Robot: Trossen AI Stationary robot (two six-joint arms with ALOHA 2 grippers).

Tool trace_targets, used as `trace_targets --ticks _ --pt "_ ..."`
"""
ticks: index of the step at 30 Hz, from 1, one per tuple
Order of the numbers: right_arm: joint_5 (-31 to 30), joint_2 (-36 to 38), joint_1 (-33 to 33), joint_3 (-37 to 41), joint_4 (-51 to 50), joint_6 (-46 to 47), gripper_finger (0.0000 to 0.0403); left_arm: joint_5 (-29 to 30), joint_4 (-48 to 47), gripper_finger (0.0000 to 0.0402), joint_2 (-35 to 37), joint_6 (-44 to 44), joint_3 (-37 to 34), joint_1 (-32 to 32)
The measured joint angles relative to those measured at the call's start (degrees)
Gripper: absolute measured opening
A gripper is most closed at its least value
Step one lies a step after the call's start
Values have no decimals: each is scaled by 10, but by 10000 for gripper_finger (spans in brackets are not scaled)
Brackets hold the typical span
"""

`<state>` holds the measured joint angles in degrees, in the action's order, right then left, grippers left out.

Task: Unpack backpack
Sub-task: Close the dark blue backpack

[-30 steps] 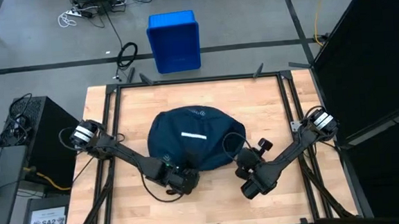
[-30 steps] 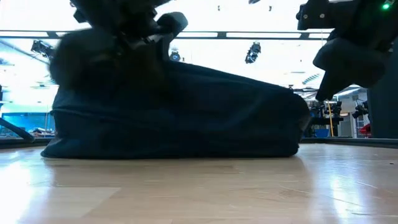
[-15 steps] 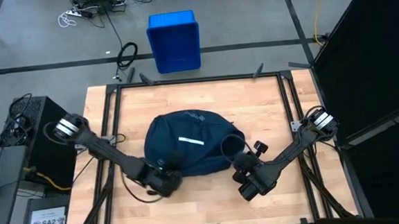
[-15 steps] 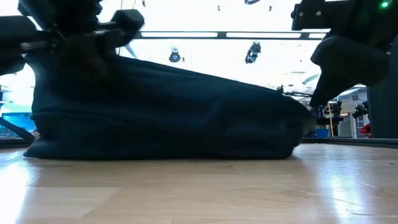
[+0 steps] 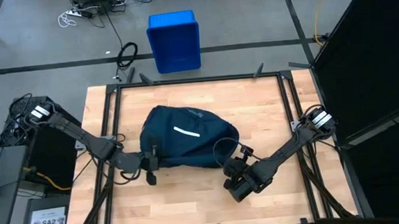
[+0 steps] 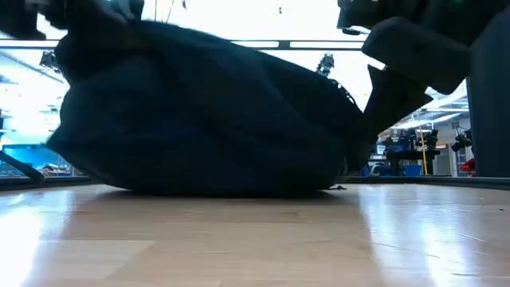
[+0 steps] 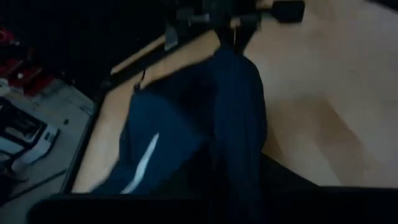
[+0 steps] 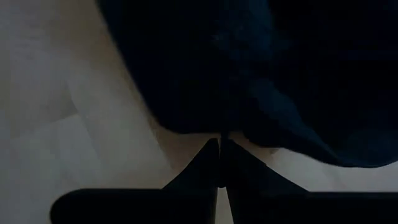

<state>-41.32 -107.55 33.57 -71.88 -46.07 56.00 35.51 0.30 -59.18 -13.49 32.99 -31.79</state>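
At centre frame we see the backpack (image 5: 187,137) on the counter (image 5: 269,108). Right end effector (image 8: 219,146) is pressed together at its edge; left end effector is slightly open.

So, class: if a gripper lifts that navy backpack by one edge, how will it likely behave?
The backpack would probably sag and fold rather than hold its shape: it lies as a soft, rumpled mound. It looks unlikely to roll or slide, since its broad fabric base spreads flat on the wooden table.
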Motion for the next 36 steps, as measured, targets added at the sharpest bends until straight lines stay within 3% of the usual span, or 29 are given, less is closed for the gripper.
trace_targets --ticks 10,16,19,25,27,31,36 --pt "5 0 -8 0 8 -7 0 4 7 214 -9 -28 36 3" --pt "5 0 -8 0 10 -7 0 4 16 278 -11 -26 37 3" --pt "5 0 -8 0 10 -7 0 -19 24 286 -11 -27 37 3" --pt "5 0 -8 -1 11 -7 0 -183 115 287 -14 -27 39 -3" --pt "4 0 -8 -1 12 -7 0 -213 149 287 -25 -27 39 -7" --pt "4 0 -8 -1 14 -7 0 -207 211 287 -78 -26 39 -10" --pt "4 0 -11 -1 15 -7 0 -107 254 286 -203 -19 81 2"
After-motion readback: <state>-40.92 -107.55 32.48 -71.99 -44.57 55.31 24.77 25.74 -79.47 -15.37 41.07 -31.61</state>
